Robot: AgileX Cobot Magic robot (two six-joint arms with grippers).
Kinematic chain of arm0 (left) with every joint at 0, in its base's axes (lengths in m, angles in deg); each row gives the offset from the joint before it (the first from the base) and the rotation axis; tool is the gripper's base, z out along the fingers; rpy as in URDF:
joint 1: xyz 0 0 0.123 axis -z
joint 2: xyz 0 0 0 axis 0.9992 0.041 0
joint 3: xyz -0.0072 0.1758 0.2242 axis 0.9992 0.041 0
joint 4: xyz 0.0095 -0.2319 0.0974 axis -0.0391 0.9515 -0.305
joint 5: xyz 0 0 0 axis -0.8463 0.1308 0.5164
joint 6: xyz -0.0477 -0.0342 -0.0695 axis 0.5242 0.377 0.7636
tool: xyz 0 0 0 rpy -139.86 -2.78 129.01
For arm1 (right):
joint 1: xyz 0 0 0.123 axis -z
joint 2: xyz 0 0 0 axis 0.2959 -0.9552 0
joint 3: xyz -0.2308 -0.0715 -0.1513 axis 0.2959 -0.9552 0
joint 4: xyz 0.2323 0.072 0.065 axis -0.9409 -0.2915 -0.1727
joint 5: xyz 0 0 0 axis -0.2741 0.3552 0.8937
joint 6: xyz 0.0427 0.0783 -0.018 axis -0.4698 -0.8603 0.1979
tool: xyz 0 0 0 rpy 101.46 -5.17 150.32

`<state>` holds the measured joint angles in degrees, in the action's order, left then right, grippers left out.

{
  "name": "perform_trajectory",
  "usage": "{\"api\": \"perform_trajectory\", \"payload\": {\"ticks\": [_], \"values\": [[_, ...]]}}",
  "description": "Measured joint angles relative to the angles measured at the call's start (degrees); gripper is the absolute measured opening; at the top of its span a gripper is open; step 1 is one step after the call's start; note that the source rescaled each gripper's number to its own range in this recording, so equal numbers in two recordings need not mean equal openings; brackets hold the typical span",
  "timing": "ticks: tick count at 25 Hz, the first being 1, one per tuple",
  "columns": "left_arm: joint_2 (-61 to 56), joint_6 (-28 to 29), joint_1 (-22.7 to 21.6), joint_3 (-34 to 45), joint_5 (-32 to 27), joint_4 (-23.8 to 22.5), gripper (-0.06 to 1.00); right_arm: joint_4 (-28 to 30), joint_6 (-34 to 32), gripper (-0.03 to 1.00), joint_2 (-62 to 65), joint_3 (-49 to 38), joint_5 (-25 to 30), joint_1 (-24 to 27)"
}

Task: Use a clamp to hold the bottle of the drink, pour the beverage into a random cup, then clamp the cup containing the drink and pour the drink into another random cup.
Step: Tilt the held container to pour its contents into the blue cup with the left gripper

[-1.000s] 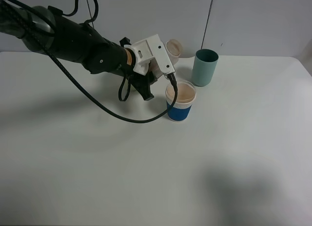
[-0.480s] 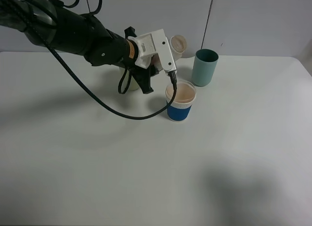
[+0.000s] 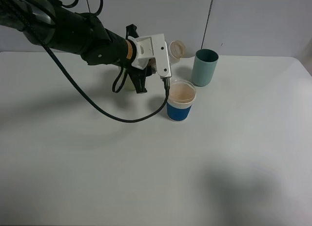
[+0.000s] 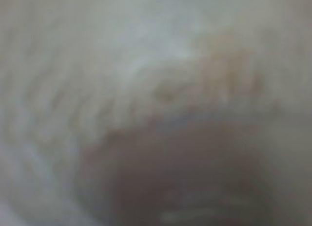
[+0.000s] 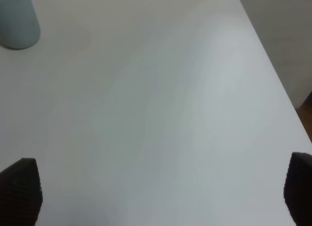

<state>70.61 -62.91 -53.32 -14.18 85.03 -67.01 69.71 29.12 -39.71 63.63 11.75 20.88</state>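
The left tool [image 3: 165, 54], pinching the small round whitish cup, holds it tipped near level, mouth toward the right. The short blue-sleeved white-banded cup [image 3: 180, 102] stands on the white counter [image 3: 146, 177] just in front of and below that mouth. The right tool [image 5: 156, 189] hangs spread, empty.

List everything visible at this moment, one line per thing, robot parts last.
table: one, white, under everything.
blue-sleeved cup: one, blue sleeve with a white band, tan inside, upright on the table.
teal cup: one, teal, upright, behind and to the right of the blue-sleeved cup.
whitish cup: one, round, tilted in the air, above and behind the blue-sleeved cup.
left gripper: one, white housing, shut on the whitish cup.
cable: one, black, looping below the left gripper.
right gripper: one, dark fingertips, open over bare table.
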Motion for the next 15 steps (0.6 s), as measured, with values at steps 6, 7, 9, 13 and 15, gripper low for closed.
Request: {"api": "perform_trajectory", "payload": {"ticks": [6,7,9,13,15], "values": [[1.0,-1.0,-0.5,0.0,-0.1,-2.3,0.00,0.0,0.0,1.00,0.0,0.0,0.0,0.0],[1.8,-1.1,-0.5,0.0,-0.1,-2.8,0.00,0.0,0.0,1.00,0.0,0.0,0.0,0.0],[2.3,-1.2,-0.5,0.0,-0.1,-2.8,0.00,0.0,0.0,1.00,0.0,0.0,0.0,0.0],[2.5,-1.3,-0.5,0.0,-0.1,-3.0,0.00,0.0,0.0,1.00,0.0,0.0,0.0,0.0],[2.5,-1.3,-0.5,0.0,-0.1,-3.2,0.00,0.0,0.0,1.00,0.0,0.0,0.0,0.0]]}}
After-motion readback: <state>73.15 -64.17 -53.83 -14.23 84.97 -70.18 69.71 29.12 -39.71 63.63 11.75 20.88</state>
